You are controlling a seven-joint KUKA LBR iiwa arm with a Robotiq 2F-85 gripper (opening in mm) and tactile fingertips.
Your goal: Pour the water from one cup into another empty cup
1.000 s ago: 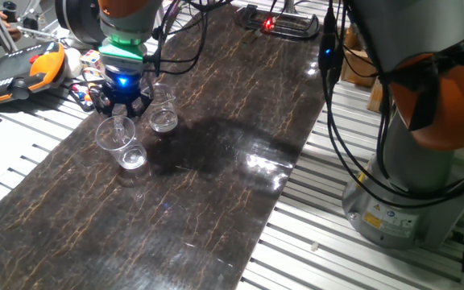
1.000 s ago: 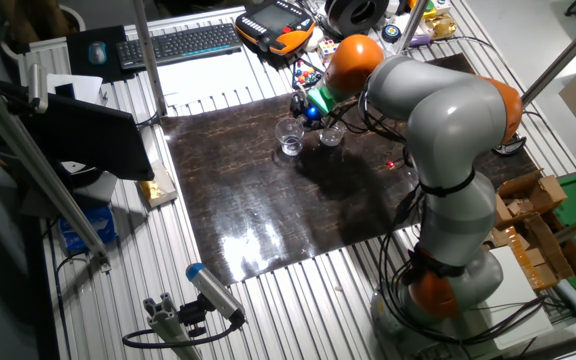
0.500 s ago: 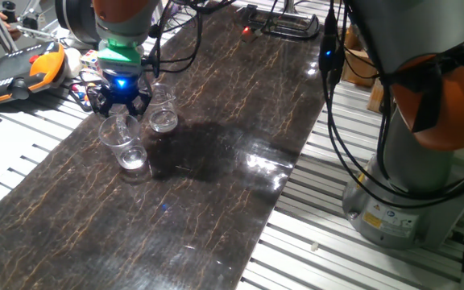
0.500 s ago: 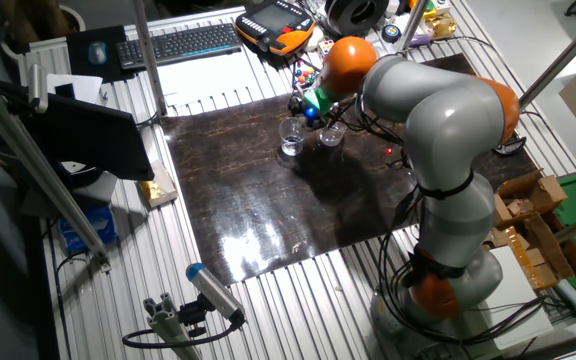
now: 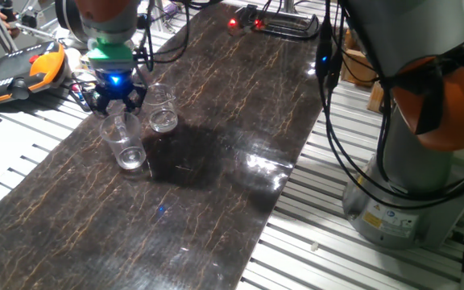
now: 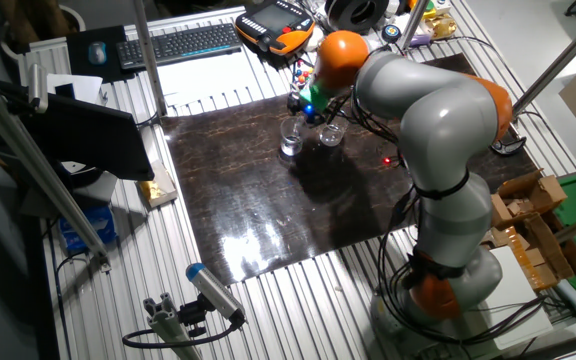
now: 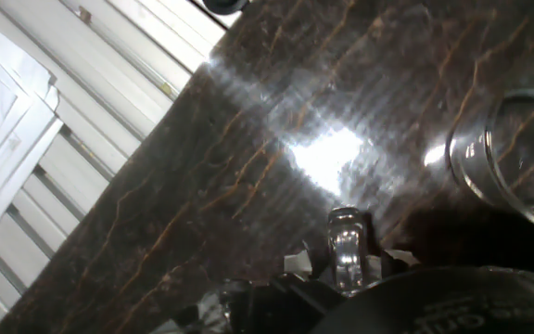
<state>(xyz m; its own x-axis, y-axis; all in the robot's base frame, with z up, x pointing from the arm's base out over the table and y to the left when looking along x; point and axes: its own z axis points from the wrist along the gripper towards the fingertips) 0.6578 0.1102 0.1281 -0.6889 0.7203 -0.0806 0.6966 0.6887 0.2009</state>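
While the gripper (image 5: 116,103) hangs low just behind the tumbler (image 5: 128,143), on the side away from the bare middle of the mat, the step in hand looks like letting go of the tumbler and backing away. No pouring is under way, and the tumbler stands upright on its thick base. From both fixed views the fingers seem to reach down about its rim, but I cannot tell how wide the jaws stand or whether they touch the plastic. The hand view settles nothing: it shows dark mat and one clear rim at its edge, and which cup that is I cannot say. The water (image 5: 133,161) shows only as a faint glint at the tumbler's bottom. The short cup (image 5: 163,113) stands upright near the tumbler, apart from it and off to the gripper's side.

By my judgement, the next move calls for drawing the gripper clear of the tumbler. After that come a clean lift of the hand and a slow move away from the short cup, whose mouth is about as wide as the tumbler's.

Under the tumbler lies a dark, veined, glossy mat (image 5: 216,161) that throws back lamp glare. It rests on a slatted metal table (image 5: 6,189). Beyond the gripper from the tumbler sit an orange pendant (image 5: 18,68) and small clutter. A keyboard (image 6: 180,42) lies farther off.
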